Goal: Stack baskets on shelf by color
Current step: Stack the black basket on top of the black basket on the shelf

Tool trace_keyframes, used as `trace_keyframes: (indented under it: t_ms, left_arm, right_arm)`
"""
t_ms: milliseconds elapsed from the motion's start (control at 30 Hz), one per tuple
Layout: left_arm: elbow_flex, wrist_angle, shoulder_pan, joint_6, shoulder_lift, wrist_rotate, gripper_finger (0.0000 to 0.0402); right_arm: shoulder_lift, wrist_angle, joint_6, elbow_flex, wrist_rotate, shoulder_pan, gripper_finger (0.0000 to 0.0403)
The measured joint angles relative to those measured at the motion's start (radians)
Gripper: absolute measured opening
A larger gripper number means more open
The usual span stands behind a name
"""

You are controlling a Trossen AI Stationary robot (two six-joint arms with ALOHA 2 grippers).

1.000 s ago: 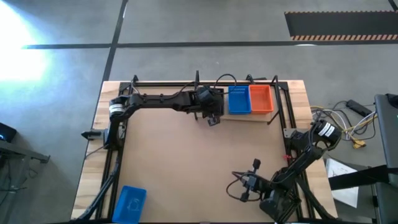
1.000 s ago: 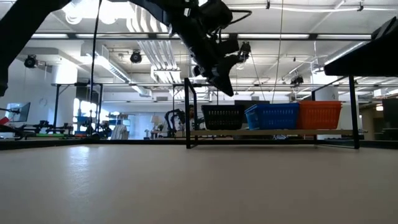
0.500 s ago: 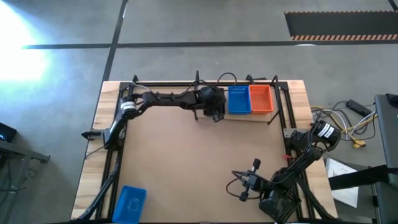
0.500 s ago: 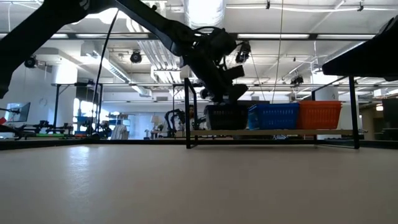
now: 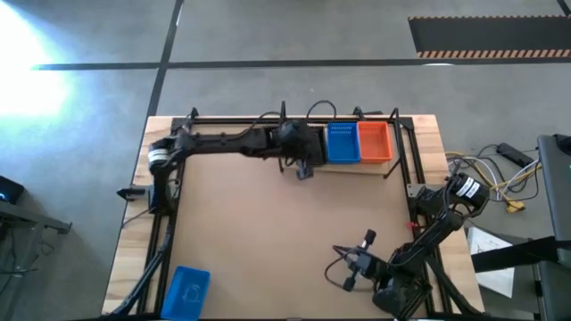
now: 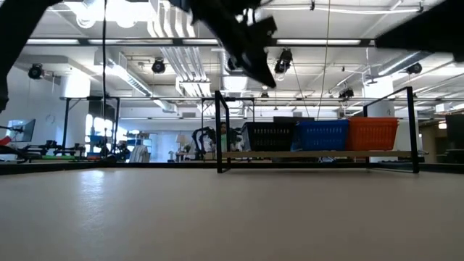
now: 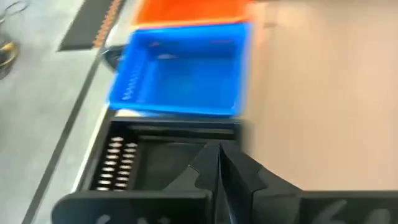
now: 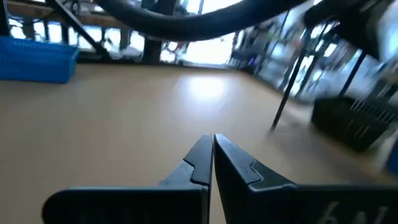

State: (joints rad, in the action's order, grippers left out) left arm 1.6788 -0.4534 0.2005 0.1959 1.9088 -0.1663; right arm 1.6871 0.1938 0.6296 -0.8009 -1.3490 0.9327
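Observation:
On the shelf (image 5: 368, 166) at the table's far edge, a black basket (image 6: 270, 135), a blue basket (image 5: 342, 143) and an orange basket (image 5: 375, 141) stand side by side on their bottoms. My left gripper (image 6: 267, 75) is shut with nothing in it. It hovers above the black basket (image 7: 149, 168) and slants down at it; in the high view my arm hides that basket. Another blue basket (image 5: 187, 290) rests on the table near its left front corner. My right gripper (image 5: 348, 272) is shut and holds nothing, low over the table at the near right.
Black wire posts (image 6: 221, 130) of the shelf rise at its ends. Large black arm frames (image 5: 165, 223) run along the table's left and right sides. Bare tabletop (image 5: 268, 232) lies between the shelf and the near edge. Cables (image 5: 500, 174) lie off the table at right.
My left gripper, shut throughout, dipped down to the black basket on the shelf and has since risen well above it. The black basket now sits a little closer to the blue one than before.

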Motion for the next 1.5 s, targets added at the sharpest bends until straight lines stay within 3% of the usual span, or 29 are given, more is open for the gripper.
trace_keyframes:
  t_ms: [100, 200, 400, 467, 600, 700, 800, 933, 1133, 1300, 1500]
  left_arm:
    - [-0.030, -0.060, -0.085, -0.006, -0.076, -0.002, 0.0000]
    - [-0.124, -0.010, -0.195, -0.011, -0.151, -0.003, 0.0000]
    - [-0.428, 0.319, -0.423, -0.067, -0.255, -0.056, 0.0000]
    - [-0.530, 0.474, -0.487, -0.085, -0.269, -0.090, 0.0000]
    - [-0.715, 0.741, -0.585, -0.100, -0.273, -0.166, 0.0000]
    - [-0.829, 0.932, -0.612, -0.167, -0.273, -0.211, 0.0000]
    - [-0.918, 1.047, -0.615, -0.227, -0.273, -0.217, 0.0000]
    - [-0.979, 1.109, -0.610, -0.299, -0.274, -0.226, 0.0000]
    - [-0.993, 1.108, -0.608, -0.322, -0.274, -0.245, 0.0000]
    - [-0.994, 1.124, -0.607, -0.321, -0.274, -0.244, 0.0000]
    - [-0.993, 1.127, -0.604, -0.312, -0.274, -0.248, 0.0000]
  right_arm:
    - [0.000, -0.002, -0.165, -0.076, -0.080, 0.021, 0.0009]
    - [-0.001, -0.002, -0.314, -0.160, -0.076, 0.041, 0.0009]
    - [-0.015, -0.095, -0.318, -0.272, 0.189, 0.065, 0.0009]
    - [-0.038, -0.235, -0.190, -0.335, 0.256, 0.070, 0.0009]
    - [-0.062, -0.747, 0.238, -0.527, 0.399, 0.073, 0.0022]
    - [-0.034, -1.109, 0.554, -0.651, 0.574, 0.073, 0.0045]
    - [-0.002, -1.312, 0.779, -0.721, 0.771, 0.077, 0.0079]
    - [0.030, -1.320, 0.958, -0.733, 0.975, 0.101, 0.0135]
    - [0.087, -1.295, 1.142, -0.733, 1.164, 0.151, 0.0201]
    - [0.138, -1.318, 1.242, -0.733, 1.275, 0.176, 0.0209]
    - [0.171, -1.302, 1.246, -0.732, 1.278, 0.178, 0.0195]
